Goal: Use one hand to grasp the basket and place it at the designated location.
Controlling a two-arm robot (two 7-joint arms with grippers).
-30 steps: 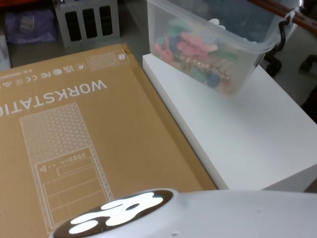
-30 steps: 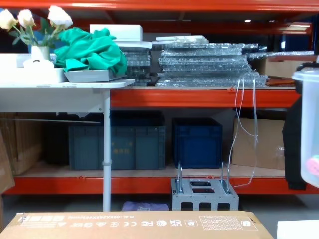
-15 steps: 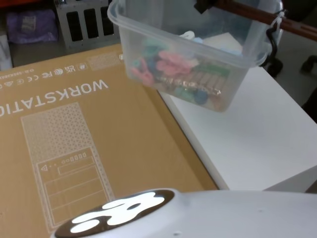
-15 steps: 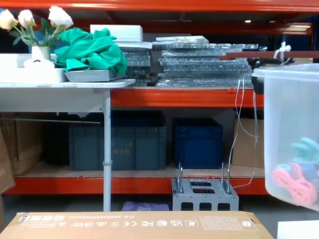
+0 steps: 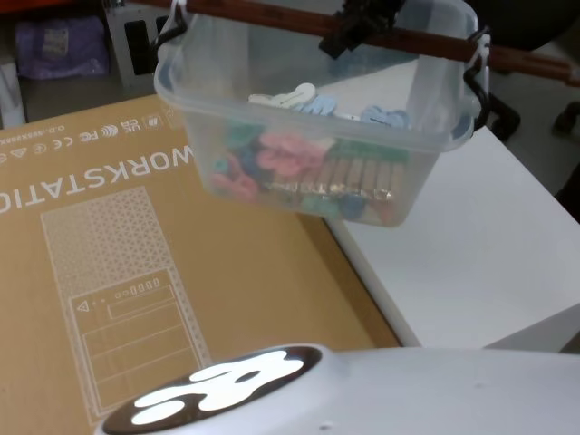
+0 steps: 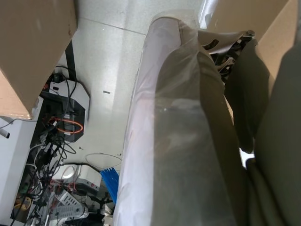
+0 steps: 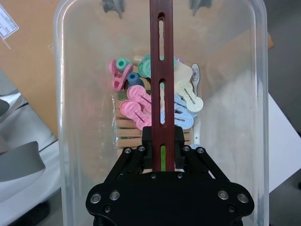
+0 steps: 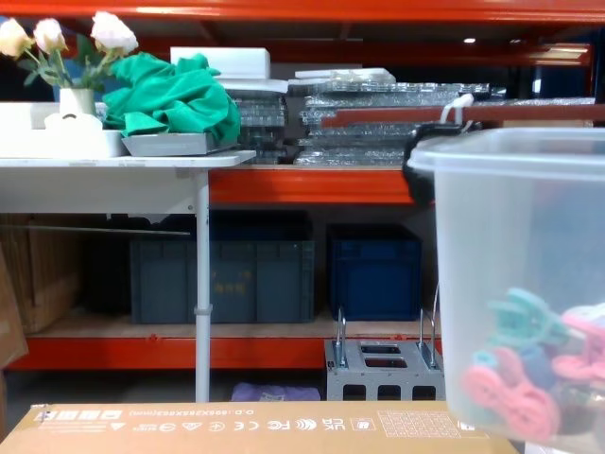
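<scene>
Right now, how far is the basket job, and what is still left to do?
Done: the right gripper is shut on the reddish-brown handle of the basket. In hand: the basket hangs from it, apparently off the surfaces, over the edge where the cardboard box meets the white table. Left: set it down and let go; no marked spot shows.

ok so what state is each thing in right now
basket: in the air, hanging by its handle above the box's edge
handle: raised across the basket, clamped at its middle
right claw: shut on the handle
clips: piled loose inside the basket
box: lying flat, closed
</scene>
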